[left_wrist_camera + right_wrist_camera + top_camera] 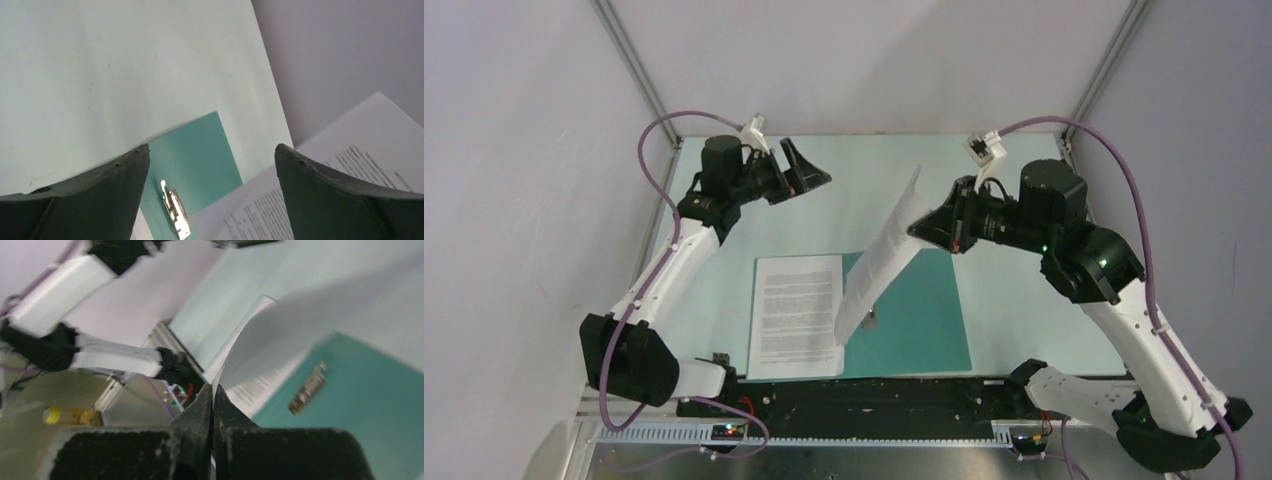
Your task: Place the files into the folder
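My right claw (917, 232) is clamped on a sheet (884, 262), holding it tilted over the open folder (929, 320), my left claw (809, 168) hangs wide apart, and next, I reckon, I lay it flat by the clip (871, 318).

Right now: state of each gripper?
Left gripper: open, holding nothing.
Right gripper: shut on the lifted sheet.
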